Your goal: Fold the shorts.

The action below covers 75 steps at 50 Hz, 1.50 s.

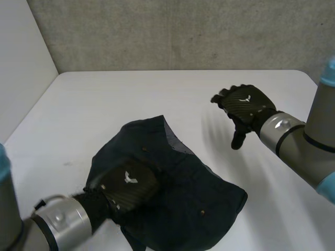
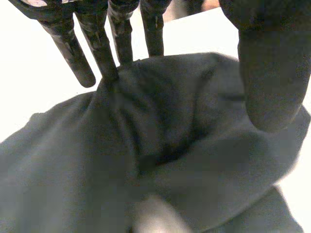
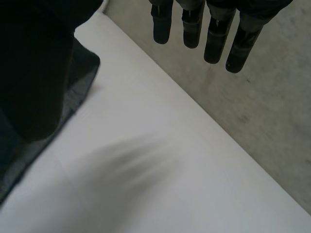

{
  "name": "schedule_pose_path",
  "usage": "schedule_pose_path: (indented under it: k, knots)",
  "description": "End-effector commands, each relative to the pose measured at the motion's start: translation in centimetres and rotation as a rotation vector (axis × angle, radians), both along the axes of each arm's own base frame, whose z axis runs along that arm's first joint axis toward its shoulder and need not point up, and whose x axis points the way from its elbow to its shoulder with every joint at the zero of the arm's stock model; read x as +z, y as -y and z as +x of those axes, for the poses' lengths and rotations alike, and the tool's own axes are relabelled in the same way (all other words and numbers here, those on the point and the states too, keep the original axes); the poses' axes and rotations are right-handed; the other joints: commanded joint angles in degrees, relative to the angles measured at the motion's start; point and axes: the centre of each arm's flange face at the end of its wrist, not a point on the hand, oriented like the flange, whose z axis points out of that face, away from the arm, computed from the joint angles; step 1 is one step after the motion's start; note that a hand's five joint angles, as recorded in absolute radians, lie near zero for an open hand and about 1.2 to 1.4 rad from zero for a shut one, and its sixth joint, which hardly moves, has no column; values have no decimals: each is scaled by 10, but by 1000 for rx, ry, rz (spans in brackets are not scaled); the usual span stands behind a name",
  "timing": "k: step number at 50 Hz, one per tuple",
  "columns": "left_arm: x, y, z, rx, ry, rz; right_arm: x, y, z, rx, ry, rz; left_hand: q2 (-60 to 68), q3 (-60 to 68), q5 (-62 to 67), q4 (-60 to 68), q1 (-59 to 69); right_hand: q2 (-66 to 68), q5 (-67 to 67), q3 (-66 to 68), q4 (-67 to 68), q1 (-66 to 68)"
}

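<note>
Marking the back of each black hand is a small white emblem, too small to read as letters. The shorts [image 1: 178, 178], dark navy and crumpled, lie at about 6 o'clock on the white table [image 1: 104, 104], close to its near edge. A paler lining [image 1: 172, 138] shows at their 12 o'clock tip, and two small brownish studs [image 1: 202, 212] dot the cloth.

The left hand [image 1: 128, 183] moves palm down over the shorts' 8 o'clock part. In the left wrist view its fingers [image 2: 104, 58] reach out straight with their tips touching a raised ridge of cloth. The thumb [image 2: 272, 73] stands well apart over the fabric, so nothing is pinched.

The right hand [image 1: 245, 104] hovers above bare table at about 2 o'clock, apart from the shorts. In the right wrist view its fingers [image 3: 216, 39] hang straight and loose and hold nothing.

A grey wall [image 1: 183, 31] closes the table's far edge at 12 o'clock, and a white side panel [image 1: 21, 63] stands at 9 o'clock. Bare tabletop runs round the shorts from 9 o'clock through 12 to 3. The right arm [image 1: 309, 141] comes in across the 4 o'clock side.
</note>
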Motion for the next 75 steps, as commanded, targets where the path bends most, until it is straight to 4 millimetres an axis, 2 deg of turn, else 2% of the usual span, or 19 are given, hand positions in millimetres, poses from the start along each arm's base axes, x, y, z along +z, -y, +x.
schedule_pose_path:
  k: [1, 6, 12, 24, 35, 41, 42, 44, 46, 50, 54, 55, 57, 58, 60, 61, 65, 70, 75]
  knots:
    - [38, 48, 29, 262, -126, -100, 19, -4, 51, 170, 78, -40, -78, -106, -72, -75, -77, -19, -32, -22, -34, 10]
    - [51, 68, 44, 400, -300, -70, 12, 2, 76, 214, 144, -7, -78, -106, -72, -75, -77, -19, -32, -22, -34, 10]
    - [49, 87, 63, 537, -373, -21, -6, 3, 106, 270, 235, 83, -76, -104, -70, -73, -75, -19, -32, -22, -34, 10]
    - [-8, 117, 89, 720, -261, 156, -67, 18, 147, 297, 281, 190, -68, -95, -61, -65, -67, -19, -32, -22, -34, 10]
    - [-56, 122, 88, 685, -88, 255, -105, 30, 157, 284, 247, 246, -65, -92, -58, -62, -63, 44, 31, 41, 28, 73]
    - [-60, 125, 86, 668, -65, 251, -116, 32, 159, 285, 239, 254, 59, 32, 66, 63, 61, 254, 241, 251, 238, 283]
    - [-60, 126, 86, 670, -65, 246, -117, 32, 159, 286, 240, 253, 105, 77, 111, 108, 106, 371, 358, 368, 355, 400]
    - [-55, 130, 84, 672, -71, 218, -117, 33, 160, 286, 242, 249, 353, 326, 360, 356, 354, 619, 606, 616, 604, 648]
    - [-52, 132, 82, 662, -76, 203, -116, 33, 160, 288, 244, 247, 448, 420, 454, 451, 449, 681, 668, 678, 666, 710]
    - [-37, 134, 68, 613, -98, 145, -101, 36, 161, 288, 257, 202, 581, 554, 588, 584, 582, 681, 668, 678, 666, 710]
    - [-8, 138, 54, 557, -146, 41, -45, 47, 154, 255, 312, 80, 596, 569, 603, 599, 597, 681, 668, 678, 666, 710]
    - [14, 140, 48, 535, -183, -32, -19, 54, 146, 229, 334, 26, 596, 569, 603, 599, 597, 681, 668, 678, 666, 710]
    - [31, 143, 45, 522, -213, -90, 9, 60, 136, 200, 358, -33, 596, 569, 603, 599, 597, 681, 668, 678, 666, 710]
    - [53, 149, 42, 511, -253, -163, 36, 62, 128, 188, 379, -98, 596, 569, 603, 599, 597, 681, 668, 678, 666, 710]
    - [67, 154, 40, 503, -281, -213, 63, 63, 120, 176, 397, -173, 596, 569, 603, 599, 597, 681, 668, 678, 666, 710]
    - [85, 160, 37, 496, -314, -276, 87, 62, 115, 175, 415, -254, 596, 569, 603, 599, 597, 681, 668, 678, 666, 710]
    - [129, 164, 19, 461, -405, -425, 133, 57, 106, 151, 470, -445, 596, 569, 603, 599, 597, 681, 668, 678, 666, 710]
    - [171, 160, 0, 479, -505, -540, 174, 51, 92, 84, 563, -606, 596, 569, 603, 599, 597, 681, 668, 678, 666, 710]
    - [182, 135, -18, 452, -537, -537, 185, 36, 81, 70, 571, -597, 596, 569, 603, 599, 597, 681, 668, 678, 666, 710]
